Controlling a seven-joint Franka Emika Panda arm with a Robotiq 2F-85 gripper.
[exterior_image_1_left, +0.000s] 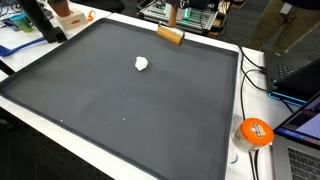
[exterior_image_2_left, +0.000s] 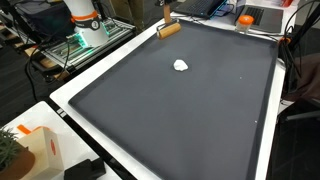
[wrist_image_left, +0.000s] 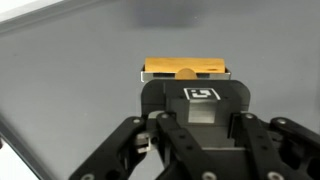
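Note:
In the wrist view my gripper (wrist_image_left: 197, 120) is shut on a thin brown stick. A wooden roller (wrist_image_left: 185, 68) shows just beyond it, over the dark grey mat (wrist_image_left: 70, 70). Both exterior views show a wooden roller (exterior_image_1_left: 170, 36) (exterior_image_2_left: 169, 29) at the mat's far edge, with a thin brown stick rising from it out of the top of the picture. The gripper itself does not show in those views. A small white crumpled lump (exterior_image_1_left: 142, 64) (exterior_image_2_left: 181, 66) lies on the mat, well apart from the wooden roller.
The mat (exterior_image_1_left: 120, 110) (exterior_image_2_left: 190, 120) has a black border. An orange round object (exterior_image_1_left: 255, 132) (exterior_image_2_left: 245, 18) and cables lie beside one edge, near laptops (exterior_image_1_left: 300, 75). The robot's base (exterior_image_2_left: 85, 18) and a cardboard box (exterior_image_2_left: 35, 150) stand off another side.

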